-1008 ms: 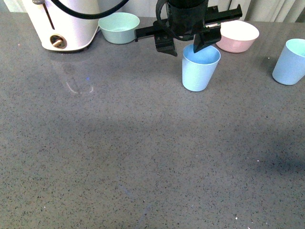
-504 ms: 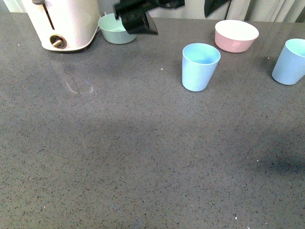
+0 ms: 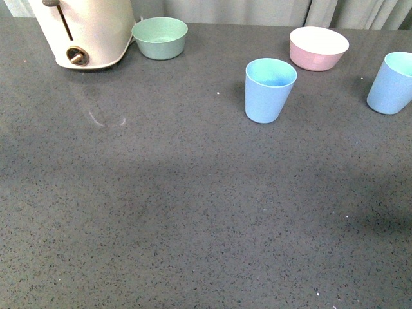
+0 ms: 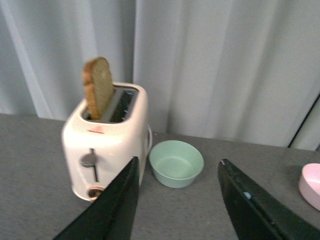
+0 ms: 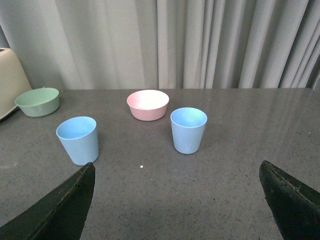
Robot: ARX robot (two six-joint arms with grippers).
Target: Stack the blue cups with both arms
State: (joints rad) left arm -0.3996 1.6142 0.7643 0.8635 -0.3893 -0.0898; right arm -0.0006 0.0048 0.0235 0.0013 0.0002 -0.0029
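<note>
The grey table is the biggest thing here. It is flat and speckled, and a pale curtain hangs behind it. The white toaster, with a slice of bread sticking up, stands ahead of the left gripper, off to the left. That gripper is spread open and holds nothing. No blue cup shows in its own view.

The right gripper is spread wide too, and it is empty. One blue cup stands straight ahead of it, in line with the gap between its jaws. The other blue cup is also ahead, but off toward the left arm's side. Both cups stand up straight with their open tops up, well apart from each other.

I think the right arm is best placed for the cup ahead of it. The left arm would have to turn away from the toaster to find the other one.

The pink bowl sits behind the cups, and the green bowl is just beside the toaster.
</note>
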